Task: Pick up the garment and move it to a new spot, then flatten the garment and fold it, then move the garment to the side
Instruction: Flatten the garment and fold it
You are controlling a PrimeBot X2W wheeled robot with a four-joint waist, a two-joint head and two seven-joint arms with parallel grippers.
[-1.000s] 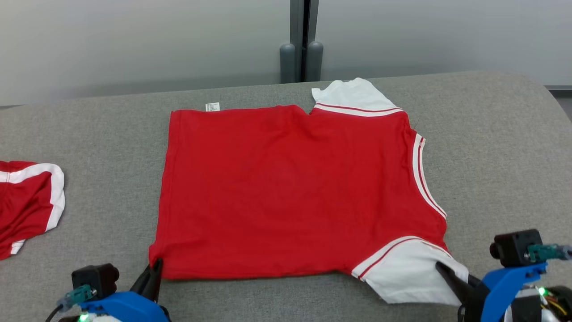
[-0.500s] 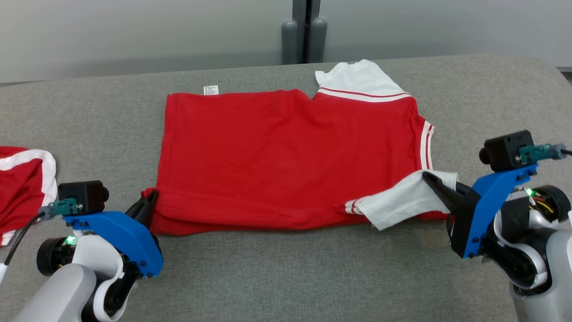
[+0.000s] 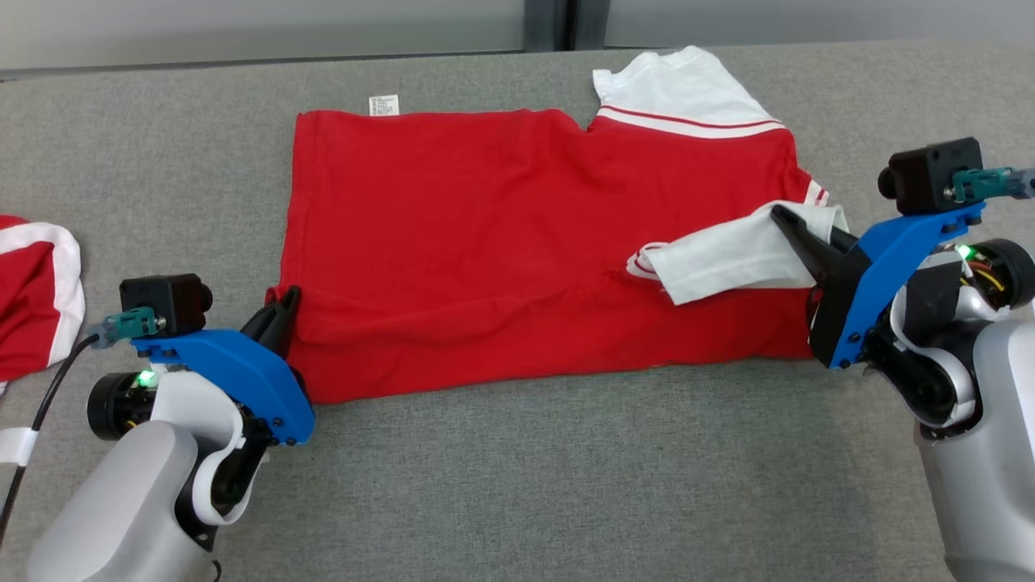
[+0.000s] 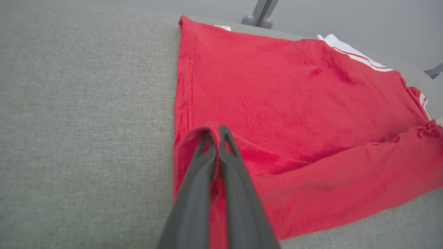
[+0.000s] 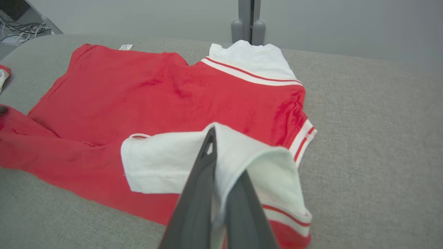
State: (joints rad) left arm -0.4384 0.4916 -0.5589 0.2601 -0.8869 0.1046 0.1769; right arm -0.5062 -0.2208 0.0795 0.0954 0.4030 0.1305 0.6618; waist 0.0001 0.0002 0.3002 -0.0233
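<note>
1. The second red-and-white garment (image 3: 32,299) at the bench's (image 3: 566,485) left edge is cut off by the head view's frame, so its kind cannot be told.
2. The print on the small white label (image 3: 383,105) at the far hem is too small to read.
3. In the right wrist view, one finger of the right hand (image 3: 780,214) is buried under white cloth. The left hand's (image 3: 285,303) tips sit in a red fold.
4. The red T-shirt (image 3: 485,242) lies across the middle of the bench, its far hem close to the bench's far edge.
5. The left hand is closed, pinching the shirt's near left corner. The right hand is closed on the near white sleeve (image 3: 720,259).
6. A second ago the shirt lay flat, with both hands low at its near corners. Now the near edge is lifted and doubled back toward the far edge, and the near sleeve hangs over the red body.
7. The head camera has tilted down since then, so less of the wall shows.
8. Count: two garments, two hands, two white sleeves including the far one (image 3: 679,85), and one label.
</note>
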